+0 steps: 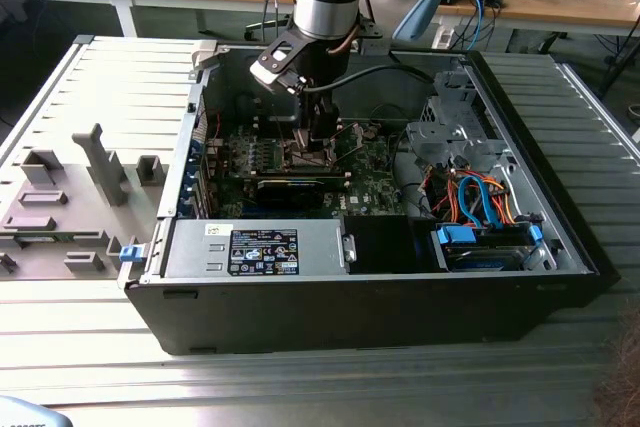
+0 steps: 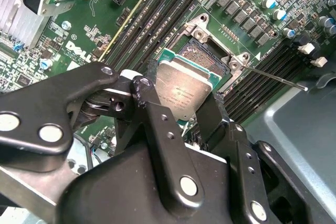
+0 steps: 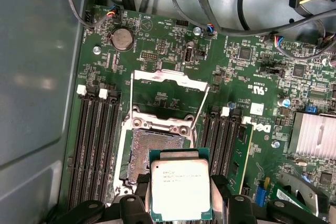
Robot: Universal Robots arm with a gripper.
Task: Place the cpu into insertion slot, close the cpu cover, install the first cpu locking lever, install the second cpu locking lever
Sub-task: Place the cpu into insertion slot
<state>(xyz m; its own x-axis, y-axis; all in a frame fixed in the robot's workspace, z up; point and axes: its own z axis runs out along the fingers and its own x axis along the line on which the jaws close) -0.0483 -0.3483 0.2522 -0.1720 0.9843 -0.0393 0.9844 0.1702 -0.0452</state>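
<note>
My gripper [image 2: 181, 109] is shut on the cpu [image 3: 180, 186], a flat square chip with a silver-grey top and green edge, pinched by two opposite sides between the black fingers [image 2: 152, 114]. The chip hangs tilted just above and partly beside the insertion slot [image 3: 151, 156], whose dark contact field lies bare inside a silver rim. Swung up behind the slot stands the cpu cover [image 3: 181, 78], a thin silver frame. Two thin locking levers [image 3: 200, 107] stand free alongside it. In the exterior view the gripper [image 1: 318, 147] reaches down into the open computer case.
Black memory slots [image 3: 97, 145] flank the socket on both sides. A finned heatsink [image 3: 312, 135] and a blue connector sit nearby, and cable bundles [image 3: 220, 19] hang over the board. The case walls [image 1: 180, 177], a power supply [image 1: 260, 247] and a drive cage [image 1: 450, 127] close in the space.
</note>
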